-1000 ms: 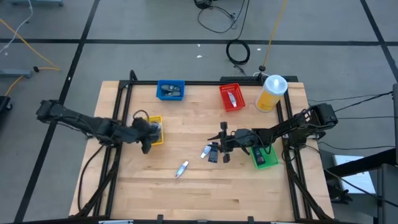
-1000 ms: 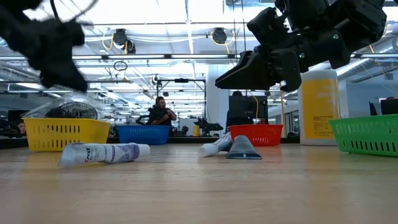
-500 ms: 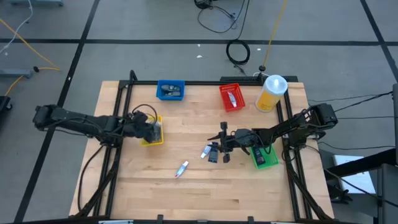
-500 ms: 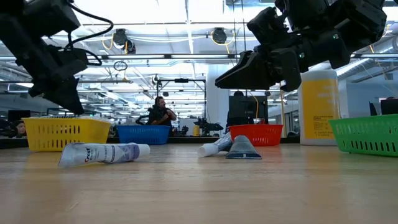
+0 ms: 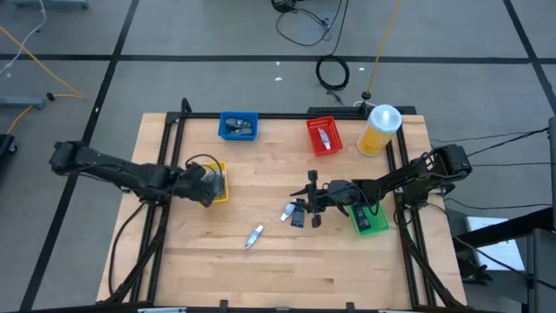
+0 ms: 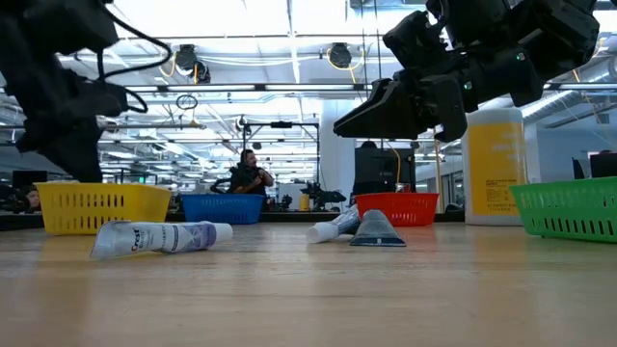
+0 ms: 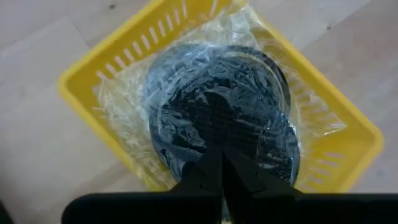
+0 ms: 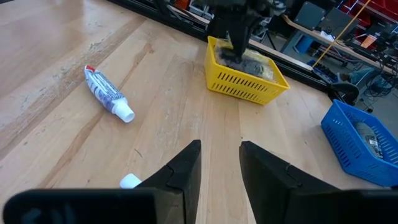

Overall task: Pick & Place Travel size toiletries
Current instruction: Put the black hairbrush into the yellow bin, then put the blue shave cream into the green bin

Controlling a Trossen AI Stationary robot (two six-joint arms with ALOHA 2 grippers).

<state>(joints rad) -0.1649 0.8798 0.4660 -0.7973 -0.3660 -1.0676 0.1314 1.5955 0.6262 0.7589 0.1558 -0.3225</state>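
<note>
1. High view: we see the left gripper (image 5: 207, 183) at the yellow bin (image 5: 221, 182) on the table's left, and the right gripper (image 5: 306, 207) hanging mid-table over a small dark packet (image 5: 298, 216) and white tube (image 5: 286, 211). A second loose tube (image 5: 254, 236) lies nearer the front, its long axis slanted. It is between the arms, somewhat nearer the right one, which we judge should fetch it.

2. Low view: the second loose tube (image 6: 162, 236) lies flat, its cap pointing right. The right gripper (image 6: 362, 118) hovers above the cluster of packet and white tube (image 6: 359, 229), touching nothing. The left arm stands at the yellow bin (image 6: 99, 206).

3. Left wrist view: the left gripper's fingers (image 7: 214, 180) are pressed together, tips over the black discs (image 7: 221, 115) in crinkled clear wrap that fill the yellow bin (image 7: 93, 99). We cannot tell whether they pinch the wrap.

4. Right wrist view: the right gripper (image 8: 220, 163) stands part-spread, holding nothing. The loose tube (image 8: 108, 94) lies ahead and off to one side, so we judge a sideways shift and a wrist turn across its long axis are needed. A white cap (image 8: 130, 181) shows just beside one finger.
</note>
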